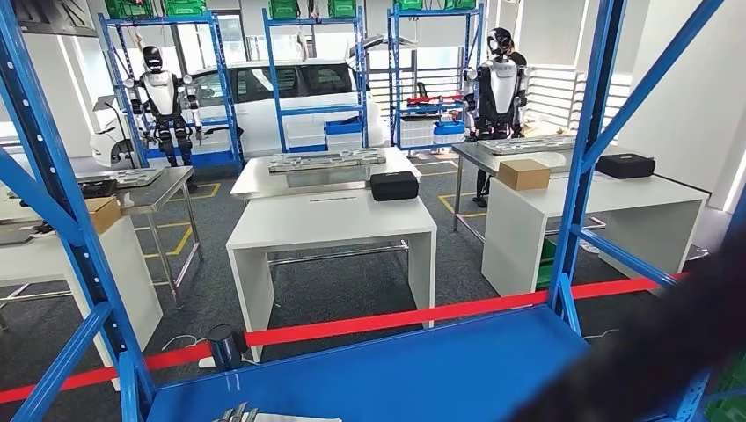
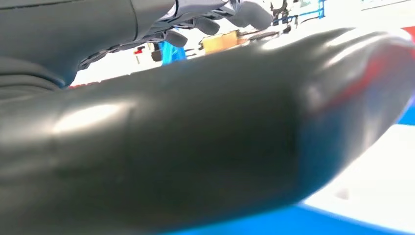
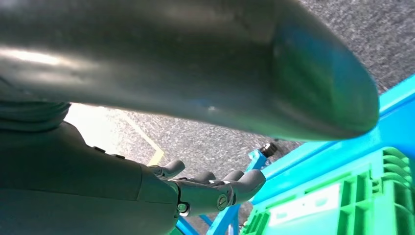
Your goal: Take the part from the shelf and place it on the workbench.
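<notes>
First, head view: the robot is facing the blue shelf deck. A pale, flat piece, probably the part, is lying at the near edge of that deck. It is too cropped for me to be sure. A red tape is stretching just beyond the deck, and the white table is standing further beyond it, well apart.

Next, left wrist view: the left robot hand is hovering just above the deck. Its thumb is blurring across the picture, its fingers are lying extended and apart, and it is gripping nothing. A pale surface, likely the same piece, is resting on the deck beside the thumb.

Last, right wrist view: the right robot hand is hanging off the deck's side, over the grey floor. Its fingers are loosely spread and it is carrying nothing. A green crate is sitting near it, below the deck's level.

The step in hand appears to be the reach. To do it well, the left robot hand should be lowering until thumb and fingers are bracketing the piece's edge. It should be closing only once seated, then lifting level so the flat piece is not scraping the deck or catching an upright.
</notes>
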`<state>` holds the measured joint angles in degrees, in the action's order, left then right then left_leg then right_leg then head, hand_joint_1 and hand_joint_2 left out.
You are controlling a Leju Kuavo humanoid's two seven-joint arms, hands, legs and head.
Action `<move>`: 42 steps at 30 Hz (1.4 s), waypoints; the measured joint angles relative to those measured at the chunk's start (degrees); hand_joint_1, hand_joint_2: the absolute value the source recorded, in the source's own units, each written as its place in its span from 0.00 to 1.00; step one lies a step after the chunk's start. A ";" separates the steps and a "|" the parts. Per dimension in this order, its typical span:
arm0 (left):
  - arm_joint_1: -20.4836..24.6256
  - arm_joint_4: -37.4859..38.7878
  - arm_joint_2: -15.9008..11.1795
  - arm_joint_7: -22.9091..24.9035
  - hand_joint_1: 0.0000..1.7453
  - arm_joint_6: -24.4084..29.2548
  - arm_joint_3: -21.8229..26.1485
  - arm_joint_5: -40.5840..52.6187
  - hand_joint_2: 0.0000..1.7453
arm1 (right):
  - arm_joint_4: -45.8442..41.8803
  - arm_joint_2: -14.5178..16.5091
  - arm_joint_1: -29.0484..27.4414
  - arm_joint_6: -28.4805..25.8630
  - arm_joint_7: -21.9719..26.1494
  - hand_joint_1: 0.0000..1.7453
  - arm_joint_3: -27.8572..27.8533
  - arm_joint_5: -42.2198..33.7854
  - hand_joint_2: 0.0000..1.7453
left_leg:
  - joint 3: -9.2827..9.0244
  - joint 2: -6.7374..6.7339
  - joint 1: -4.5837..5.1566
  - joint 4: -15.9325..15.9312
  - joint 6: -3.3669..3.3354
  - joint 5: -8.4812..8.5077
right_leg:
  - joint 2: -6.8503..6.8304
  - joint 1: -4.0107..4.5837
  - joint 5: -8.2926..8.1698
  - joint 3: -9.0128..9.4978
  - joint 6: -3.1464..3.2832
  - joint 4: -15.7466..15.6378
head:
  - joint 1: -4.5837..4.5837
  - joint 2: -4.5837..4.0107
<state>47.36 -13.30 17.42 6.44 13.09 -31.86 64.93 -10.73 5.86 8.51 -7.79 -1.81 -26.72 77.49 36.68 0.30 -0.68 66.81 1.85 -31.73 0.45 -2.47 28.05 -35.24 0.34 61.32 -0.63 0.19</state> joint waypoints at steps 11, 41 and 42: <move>-0.54 0.20 -0.63 -0.92 0.00 -0.77 0.45 -0.48 0.00 | 0.02 0.17 0.48 0.44 -0.01 0.00 0.01 0.15 0.00 | 0.86 0.14 2.02 -7.30 -4.03 8.32 | 0.48 0.92 2.32 3.42 -0.34 -1.36 | -0.11 -0.02; -2.36 0.37 -0.85 -2.07 0.00 -0.50 2.32 -1.02 0.00 | -0.01 -0.15 0.54 0.36 0.04 0.00 0.01 0.34 0.00 | -1.99 0.05 1.17 -7.49 -1.52 5.33 | -0.16 0.53 -0.61 0.45 -1.01 -1.19 | 0.34 -0.02; -2.39 0.34 -0.85 -2.15 0.00 -0.49 2.45 -1.09 0.00 | -0.01 -0.16 0.53 0.36 0.08 0.00 0.01 0.34 0.00 | -2.11 0.10 1.16 -7.83 -1.70 5.56 | -0.18 0.49 -0.65 0.65 -1.24 -1.46 | 0.34 -0.02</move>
<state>44.97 -12.96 16.57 4.29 12.60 -29.41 63.84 -10.74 5.70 9.03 -7.44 -1.73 -26.71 77.83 34.57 0.41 0.48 58.99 0.15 -26.17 0.27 -1.98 27.40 -34.59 -0.91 59.85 -0.29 0.17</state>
